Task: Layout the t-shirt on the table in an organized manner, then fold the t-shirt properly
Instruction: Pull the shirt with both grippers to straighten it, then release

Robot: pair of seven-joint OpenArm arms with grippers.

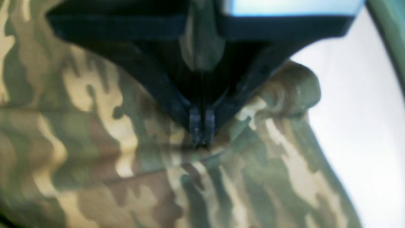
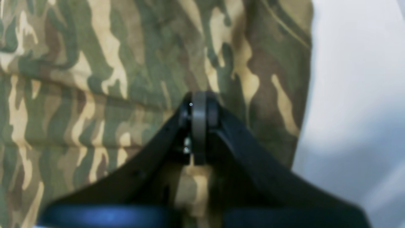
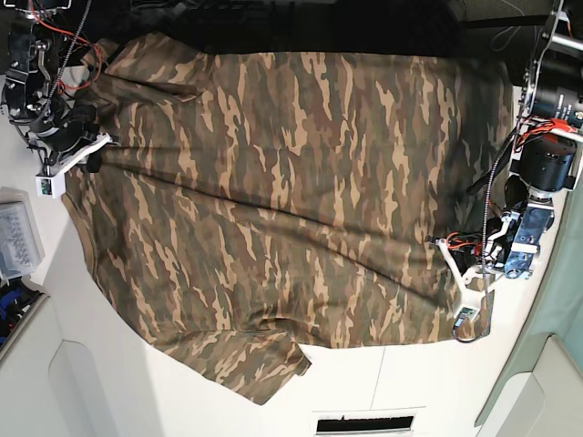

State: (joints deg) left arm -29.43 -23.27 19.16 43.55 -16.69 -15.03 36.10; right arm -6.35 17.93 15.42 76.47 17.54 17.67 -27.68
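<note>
Black fingers of my left gripper (image 1: pixel 201 134) fill the left wrist view, pressed together on a pinch of the t-shirt (image 3: pixel 291 209) near its rolled edge, with white table (image 1: pixel 357 126) open just beyond. My right gripper (image 2: pixel 198 104) is likewise closed, tips meeting against the camouflage cloth close to its straight edge; whether it pinches any fabric I cannot tell.

From the base view I see the shirt spread wide across the table, one sleeve jutting toward the near edge and free white surface along that side. Its far edge runs against dark clutter at the table's back. At one end sits a clear plastic box (image 3: pixel 16 238), its contents too small to make out. Loose cables (image 3: pixel 492 191) hang by the left arm.
</note>
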